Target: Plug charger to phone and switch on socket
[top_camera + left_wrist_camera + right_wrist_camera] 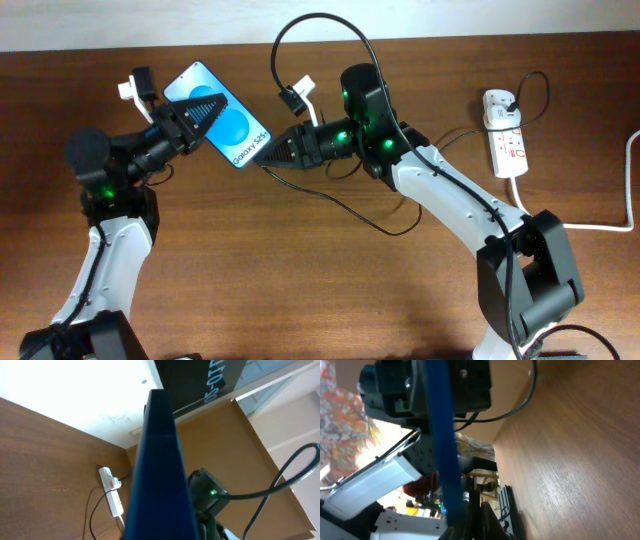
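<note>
My left gripper is shut on the phone and holds it off the table, blue screen up and bottom end toward the right. Its edge stands up the middle of the left wrist view and shows as a blue bar in the right wrist view. My right gripper is shut at the phone's bottom end, apparently on the charger's plug tip, which is hidden. The thin black charger cable trails from it across the table to the white adapter in the socket at the far right.
The socket's thick white cord runs off the right edge. A black arm cable arcs above the right wrist. The socket also shows in the left wrist view. The brown wooden table lies below.
</note>
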### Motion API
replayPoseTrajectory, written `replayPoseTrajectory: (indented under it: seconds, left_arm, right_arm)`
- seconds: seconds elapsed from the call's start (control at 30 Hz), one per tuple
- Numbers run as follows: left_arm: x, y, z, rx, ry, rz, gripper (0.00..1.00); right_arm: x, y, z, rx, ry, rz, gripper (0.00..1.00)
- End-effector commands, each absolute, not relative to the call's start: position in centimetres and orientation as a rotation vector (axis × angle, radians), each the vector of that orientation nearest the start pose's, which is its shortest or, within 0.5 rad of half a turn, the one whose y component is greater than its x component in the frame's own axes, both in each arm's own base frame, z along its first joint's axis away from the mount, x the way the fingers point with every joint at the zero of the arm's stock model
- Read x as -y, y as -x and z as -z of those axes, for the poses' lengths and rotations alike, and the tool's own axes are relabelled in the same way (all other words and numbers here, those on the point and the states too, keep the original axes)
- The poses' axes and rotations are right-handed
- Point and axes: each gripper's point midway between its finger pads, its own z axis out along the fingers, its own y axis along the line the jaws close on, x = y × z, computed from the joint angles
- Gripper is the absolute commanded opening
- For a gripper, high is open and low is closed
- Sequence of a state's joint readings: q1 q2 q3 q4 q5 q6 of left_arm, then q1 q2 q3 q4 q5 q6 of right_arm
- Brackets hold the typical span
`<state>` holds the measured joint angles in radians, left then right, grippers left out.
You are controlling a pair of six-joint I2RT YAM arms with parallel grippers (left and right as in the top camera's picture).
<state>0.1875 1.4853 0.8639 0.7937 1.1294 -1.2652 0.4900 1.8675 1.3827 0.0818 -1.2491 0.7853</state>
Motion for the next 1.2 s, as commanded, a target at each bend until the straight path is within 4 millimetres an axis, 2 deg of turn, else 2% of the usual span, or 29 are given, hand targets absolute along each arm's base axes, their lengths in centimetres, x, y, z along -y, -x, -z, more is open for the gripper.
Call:
replayPoseTrajectory:
  seconds: [0.0, 0.1, 0.27, 0.47, 0.73, 0.97, 1.17]
  left_arm:
    - [5.8, -39.9, -31.5, -1.712, 0.141, 1.559, 0.00]
    - [3.7, -39.7, -31.4, -1.712, 0.165, 1.538, 0.00]
    - [3.7, -39.4, -29.3, -1.800, 0.281, 1.619, 0.00]
    - [3.8, -39.4, -29.3, -1.802, 0.275, 1.622, 0.00]
    - [4.8, -39.3, -29.3, -1.812, 0.253, 1.639, 0.00]
    - [4.9, -39.3, -29.3, -1.813, 0.252, 1.640, 0.00]
    - [4.9, -39.3, -29.3, -1.813, 0.252, 1.640, 0.00]
  right_arm:
    - [-35.2, -33.8, -25.1, -2.172, 0.634, -1.939, 0.04]
    - [-34.9, -32.5, -25.6, -2.119, 0.746, -2.002, 0.04]
    - [-34.5, -30.9, -26.4, -2.033, 0.886, -2.073, 0.04]
    - [-35.9, -29.2, -26.2, -2.066, 0.915, -2.107, 0.04]
    - [-37.0, -31.4, -24.6, -2.178, 0.731, -1.965, 0.04]
    - [-38.1, -30.3, -24.9, -2.153, 0.785, -1.979, 0.04]
    - [-38.3, -30.6, -25.6, -2.128, 0.779, -1.991, 0.04]
